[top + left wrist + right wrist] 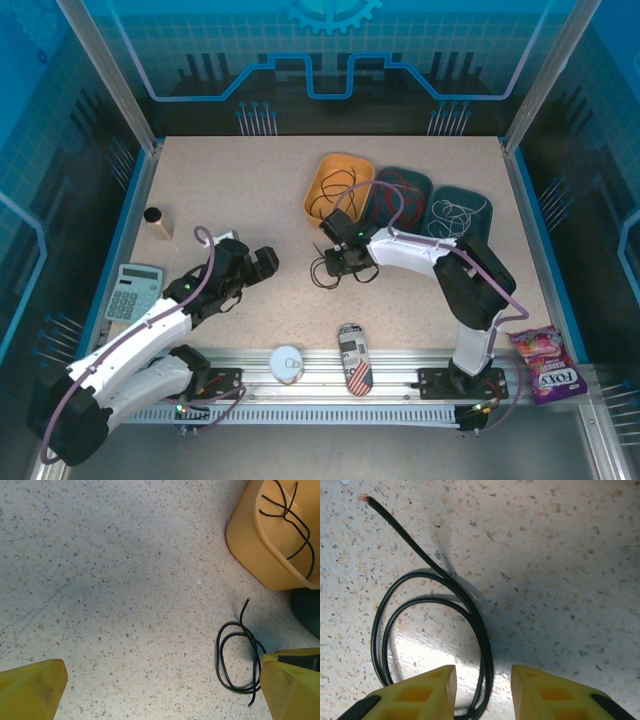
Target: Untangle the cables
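Right wrist view sets the right gripper (483, 682) over the loops of the black cable (485, 645). Its yellow fingers (425, 692) stand partly apart, leaving a gap much wider than the wire. Two strands of the coil run through that gap, and nothing looks pinched yet. The cable lies as a loose double loop on the speckled table (570, 555). Its long axis runs from the fingers out toward its bare free end. The strands in the gap cross the closing line roughly square, so a squeeze here would probably catch both.

From the top external camera, the black cable (322, 275) sits mid-table, just on the near side of the orange tray (322, 200) (which holds a second black wire (338, 183)). The right gripper (345, 262) is directly on the coil. The left gripper (265, 263) hangs to the left, apart from it, spread wide and holding nothing. In the left wrist view the coil (239, 652) lies beside the left gripper's right finger (292, 687). The right arm is plainly the nearer one for this pick.
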